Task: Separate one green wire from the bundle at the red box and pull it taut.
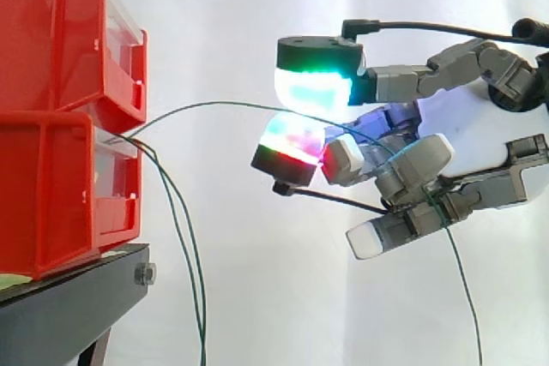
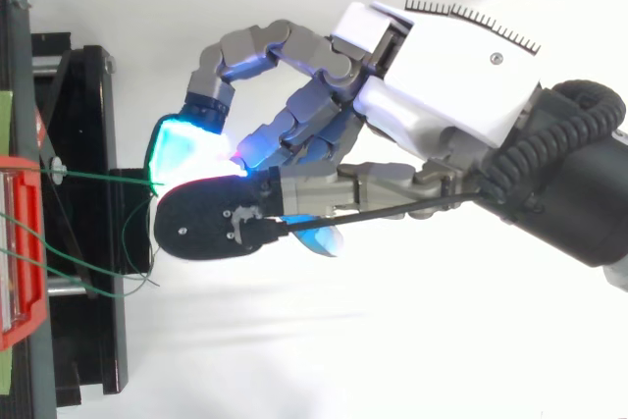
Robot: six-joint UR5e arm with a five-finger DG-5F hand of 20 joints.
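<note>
Two red bins (image 1: pixel 51 40) are stacked at the left on a black stand (image 1: pixel 77 297). A bundle of thin green wires comes out between them. One green wire (image 1: pixel 214 105) arcs rightward from the bins to my hand (image 1: pixel 429 160), apart from the others. It runs between the green-glowing fingertip (image 1: pixel 313 87) and the red-and-cyan pad below it, crosses the curled fingers and hangs down at the right. From above, this wire (image 2: pixel 98 176) runs straight from the red bin (image 2: pixel 25 242) to the hand (image 2: pixel 451 56). The hand is shut on it.
The other green wires (image 1: pixel 184 237) droop from the bins toward the floor, and from above they lie loosely over the stand (image 2: pixel 88 287). A white curtain is behind everything. Open space lies between the bins and the hand.
</note>
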